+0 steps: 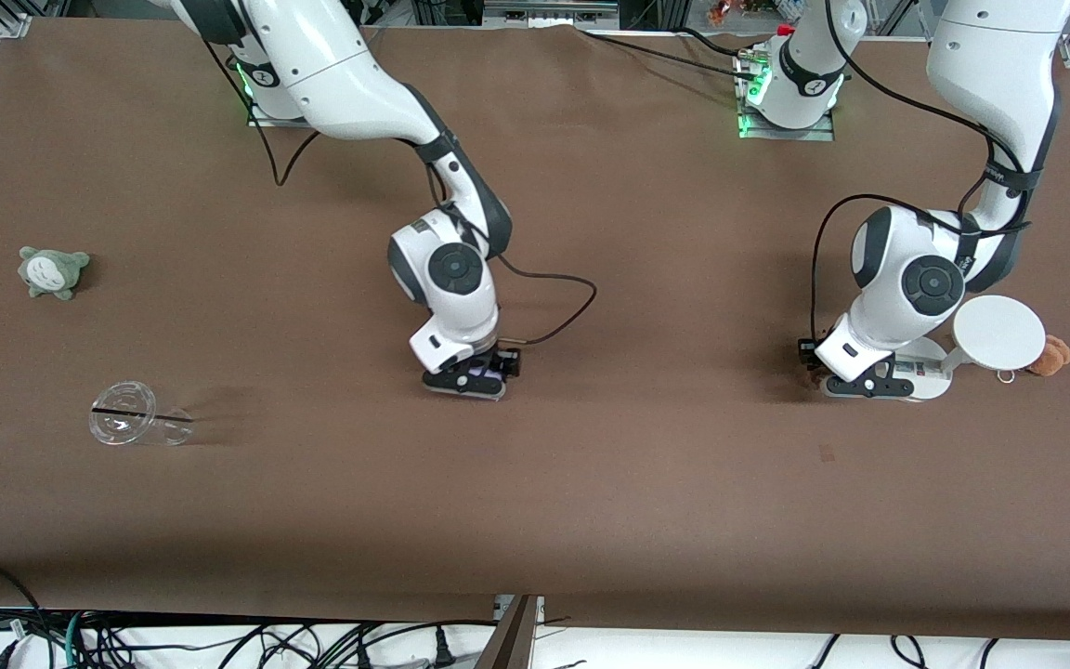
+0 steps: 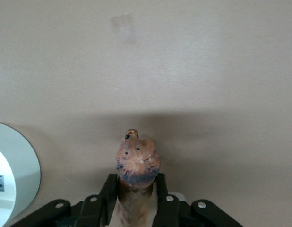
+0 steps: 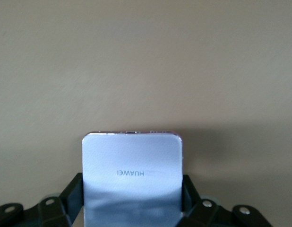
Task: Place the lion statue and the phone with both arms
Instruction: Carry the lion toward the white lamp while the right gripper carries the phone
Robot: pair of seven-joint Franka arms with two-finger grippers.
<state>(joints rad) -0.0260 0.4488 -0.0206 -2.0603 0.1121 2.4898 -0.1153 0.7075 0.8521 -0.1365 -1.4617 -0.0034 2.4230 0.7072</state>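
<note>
My right gripper (image 1: 468, 379) is down at the table's middle, shut on the phone (image 3: 132, 163). The phone is a flat pale lavender slab with rounded corners, and the black fingers (image 3: 74, 195) press against its two long sides. In the front view only a sliver of the phone (image 1: 490, 373) shows under the hand. My left gripper (image 1: 858, 383) is low over the table toward the left arm's end, beside the white stand's base. It is shut on the lion statue (image 2: 136, 163), whose orange-brown body sits between the jaws while its dark-maned head sticks out past the fingertips (image 2: 109, 196).
A white round-disc stand (image 1: 998, 333) stands right by the left gripper, with an orange-brown plush with a metal ring (image 1: 1051, 356) beside it. A grey-green plush (image 1: 54, 271) and a clear cup standing upright are toward the right arm's end. A black cable (image 1: 561, 314) loops near the right hand.
</note>
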